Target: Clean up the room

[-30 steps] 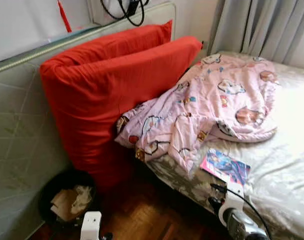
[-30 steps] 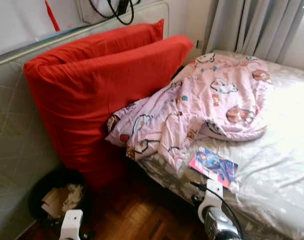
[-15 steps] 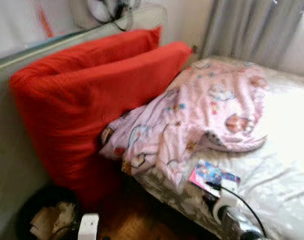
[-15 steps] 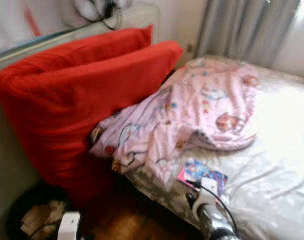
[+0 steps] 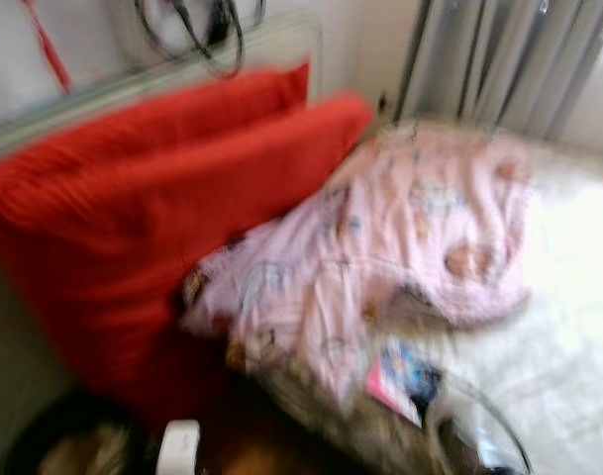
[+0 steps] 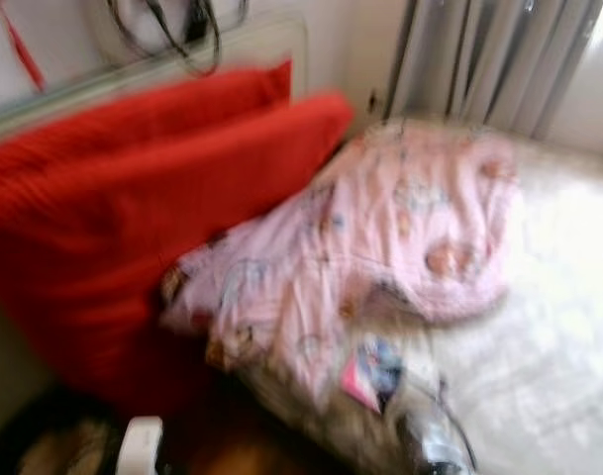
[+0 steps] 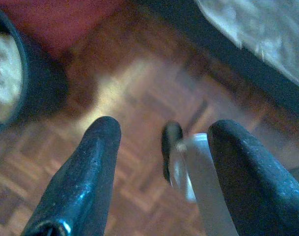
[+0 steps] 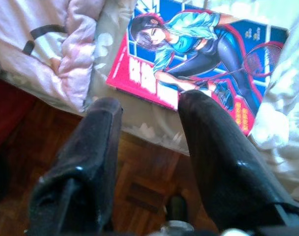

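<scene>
Bedroom clutter is showing blurred in the head views, with parquet floor running below a bed under grey curtains. Farthest out on the left gripper's outer side, a dark waste bin is standing on the wood with pale crumpled paper inside, and a big red cushion is leaning against the padded wall panel above it. That gripper is hanging low over bare floor, its fingers spread and holding nothing. Ahead of both grippers, a pink cartoon-print quilt is lying rumpled across the mattress, one corner spilling over the near edge. Just ahead of the right gripper a glossy magazine is lying flat on the pale sheet near the bed's edge, a strip of bare sheet between it and the quilt's hem; this gripper's fingers are also parted with nothing between them, one tip overlapping the magazine's near edge in the wrist view (whether it is touching is not clear). Judging by its look, the magazine is likely light, thin and floppy with a slick cover, so pinching the near edge or a corner where it overhangs the soft bedding seems best, since a flat press would probably sink it into the sheet.
</scene>
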Motion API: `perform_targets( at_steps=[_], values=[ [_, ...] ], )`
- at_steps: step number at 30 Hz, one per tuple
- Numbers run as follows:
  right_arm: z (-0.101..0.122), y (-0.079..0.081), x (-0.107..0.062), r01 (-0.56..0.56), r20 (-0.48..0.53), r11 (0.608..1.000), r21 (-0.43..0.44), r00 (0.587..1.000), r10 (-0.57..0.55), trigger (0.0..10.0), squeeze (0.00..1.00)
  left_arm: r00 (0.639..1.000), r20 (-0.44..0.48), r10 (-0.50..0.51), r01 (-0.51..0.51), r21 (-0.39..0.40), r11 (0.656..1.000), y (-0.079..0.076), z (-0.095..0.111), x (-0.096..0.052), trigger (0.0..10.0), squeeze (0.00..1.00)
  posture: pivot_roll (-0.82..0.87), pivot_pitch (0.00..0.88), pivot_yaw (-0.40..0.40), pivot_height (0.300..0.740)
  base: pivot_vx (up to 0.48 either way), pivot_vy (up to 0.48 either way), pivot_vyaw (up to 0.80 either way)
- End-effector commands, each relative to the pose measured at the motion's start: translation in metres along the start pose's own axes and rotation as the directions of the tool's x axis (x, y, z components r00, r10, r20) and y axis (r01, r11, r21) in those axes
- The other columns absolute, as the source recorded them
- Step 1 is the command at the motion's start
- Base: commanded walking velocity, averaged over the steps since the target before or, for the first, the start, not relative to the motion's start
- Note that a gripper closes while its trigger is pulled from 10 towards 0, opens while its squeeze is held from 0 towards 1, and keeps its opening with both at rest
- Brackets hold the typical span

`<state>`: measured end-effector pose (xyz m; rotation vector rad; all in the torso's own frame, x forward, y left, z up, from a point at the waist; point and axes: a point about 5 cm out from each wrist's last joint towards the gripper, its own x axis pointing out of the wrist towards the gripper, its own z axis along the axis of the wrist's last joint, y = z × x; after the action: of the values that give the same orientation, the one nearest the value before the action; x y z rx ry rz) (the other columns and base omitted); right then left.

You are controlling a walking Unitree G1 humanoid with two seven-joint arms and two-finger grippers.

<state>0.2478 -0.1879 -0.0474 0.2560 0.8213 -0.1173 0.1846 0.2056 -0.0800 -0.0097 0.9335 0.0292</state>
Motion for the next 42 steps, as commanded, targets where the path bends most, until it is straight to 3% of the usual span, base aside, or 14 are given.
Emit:
perform_targets(
  at_steps=[1, 13, 26, 39, 41, 42],
  values=[
    [0.001, -0.014, -0.002, 0.044, 0.007, 0.999, -0.005, 0.999, -0.044, 10.0, 0.00, 1.000, 0.003, -0.018, 0.018, 0.011, 1.000, -0.007, 0.001, 0.001, 10.0, 0.00, 0.08, 0.000, 0.008, 0.740, 0.270, 0.000, 0.00],
    [0.003, -0.014, -0.002, 0.065, 0.026, 0.998, 0.007, 0.998, -0.065, 10.0, 0.00, 0.998, 0.052, -0.033, 0.033, 0.006, 0.999, -0.008, 0.007, 0.001, 10.0, 0.00, 0.08, 0.000, 0.006, 0.740, 0.023, 0.000, 0.00],
    [0.022, -0.012, -0.004, 0.053, 0.212, 0.999, -0.010, 0.976, -0.049, 10.0, 0.00, 0.966, 0.259, -0.003, 0.010, -0.025, 1.000, -0.006, 0.027, -0.002, 10.0, 0.00, 0.07, 0.000, 0.004, 0.740, 0.000, 0.000, 0.00],
    [0.031, -0.011, -0.006, 0.058, 0.299, 0.997, -0.051, 0.953, -0.040, 10.0, 0.00, 0.939, 0.343, -0.003, 0.011, -0.022, 1.000, -0.006, 0.035, -0.004, 10.0, 0.00, 0.06, 0.000, 0.003, 0.740, 0.000, 0.000, 0.00],
    [0.064, -0.006, -0.009, 0.032, 0.432, 0.997, -0.069, 0.902, 0.001, 10.0, 0.00, 0.932, 0.362, -0.016, 0.014, 0.009, 1.000, -0.006, 0.037, -0.005, 10.0, 0.00, 0.06, 0.000, 0.002, 0.740, 0.000, 0.000, 0.00],
    [0.064, -0.006, -0.009, 0.032, 0.432, 0.997, -0.069, 0.902, 0.001, 10.0, 0.00, 0.932, 0.362, -0.016, 0.014, 0.009, 1.000, -0.006, 0.037, -0.005, 10.0, 0.00, 0.06, 0.000, 0.002, 0.740, 0.000, 0.000, 0.00]
  ],
)
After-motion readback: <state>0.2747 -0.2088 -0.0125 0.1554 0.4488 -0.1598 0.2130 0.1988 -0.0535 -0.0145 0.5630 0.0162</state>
